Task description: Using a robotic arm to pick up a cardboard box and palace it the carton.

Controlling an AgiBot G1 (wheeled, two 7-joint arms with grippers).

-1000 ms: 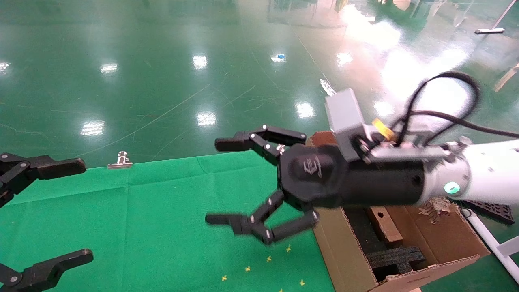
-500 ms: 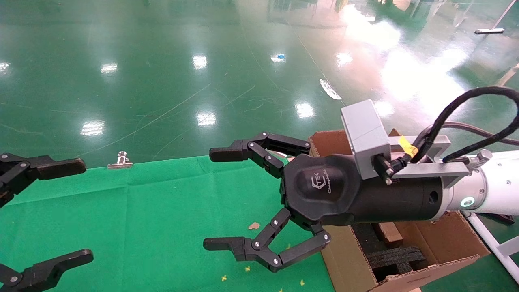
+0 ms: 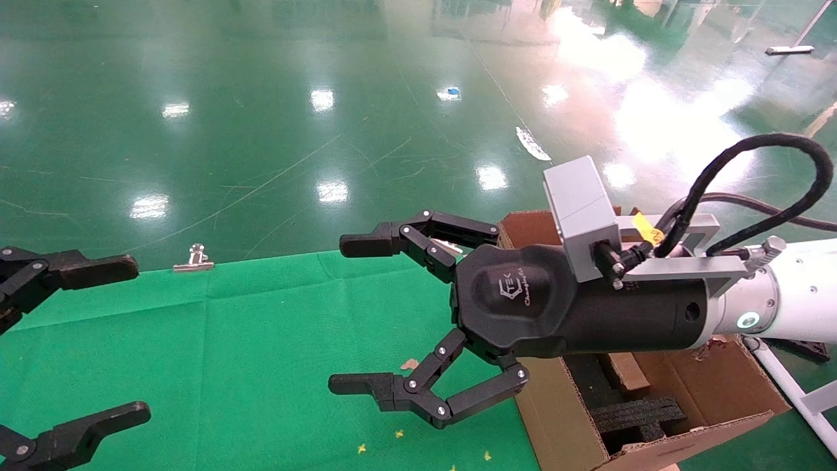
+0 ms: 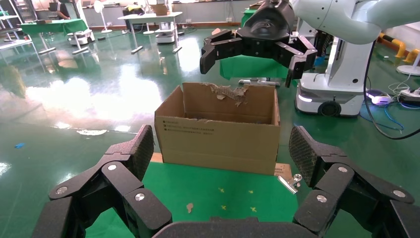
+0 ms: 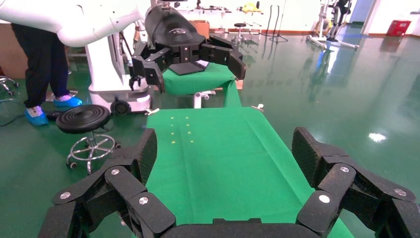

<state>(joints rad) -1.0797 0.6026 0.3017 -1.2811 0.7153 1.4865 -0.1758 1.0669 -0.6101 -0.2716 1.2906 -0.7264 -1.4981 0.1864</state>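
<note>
Two claws are hanging released. Head view: I am holding the right gripper over green cloth; the small taped cardboard box is sitting inside the big brown carton at four o'clock. Left wrist view: the left gripper is idling. Stay still, already clear of flaps.
</note>
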